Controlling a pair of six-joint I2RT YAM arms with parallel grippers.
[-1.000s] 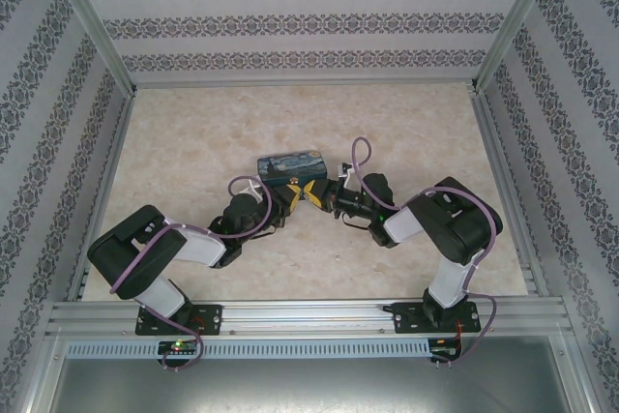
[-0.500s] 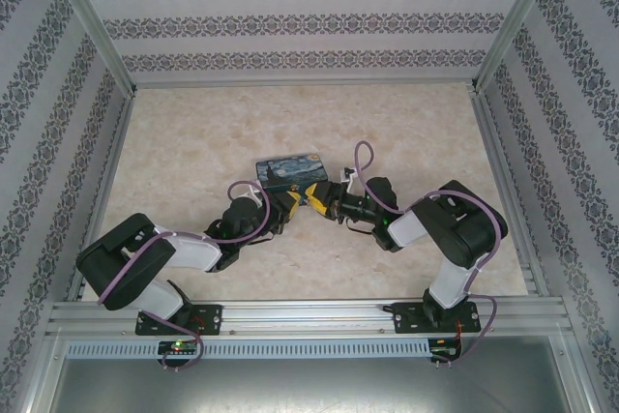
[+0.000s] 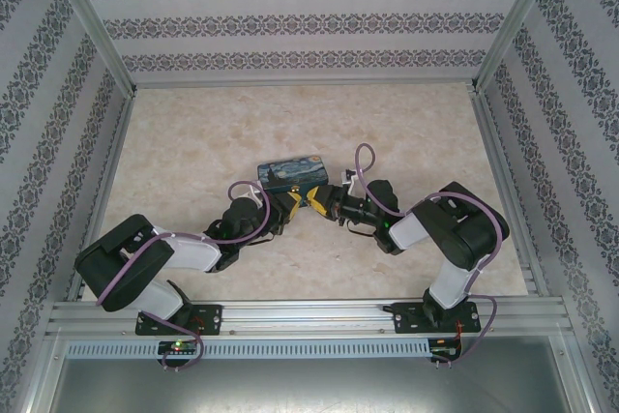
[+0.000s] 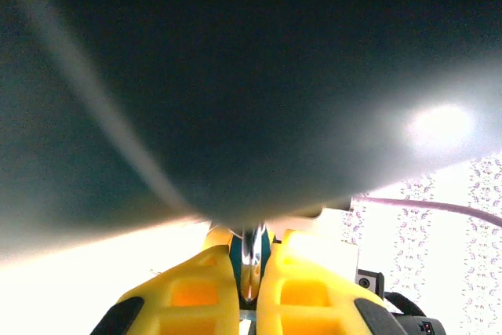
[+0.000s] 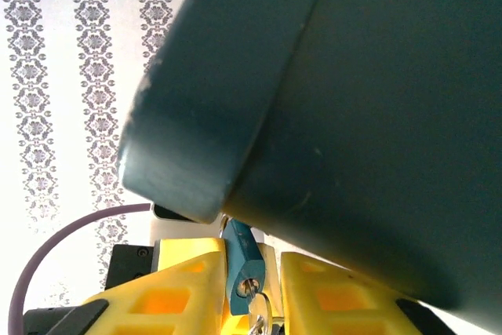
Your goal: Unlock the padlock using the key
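Key in lock, turn pending.
Padlock [image 5: 241, 263] at case [image 3: 290, 169] 6 o'clock, key [image 5: 256, 318] seated. L gripper [image 4: 251, 250] pinches padlock (prob.), R gripper [image 5: 252, 255] grip can't tell. Next: twist key, hold lock steady.

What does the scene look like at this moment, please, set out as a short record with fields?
case: blue painted case, just beyond both grippers' tips in the top view
padlock: teal padlock, hanging below the case's edge
key: key sits in the padlock's keyhole
left arm: left gripper nearly closed on a teal and silvery piece, apparently the padlock
right arm: right gripper straddles the padlock and key; whether it grips them is unclear
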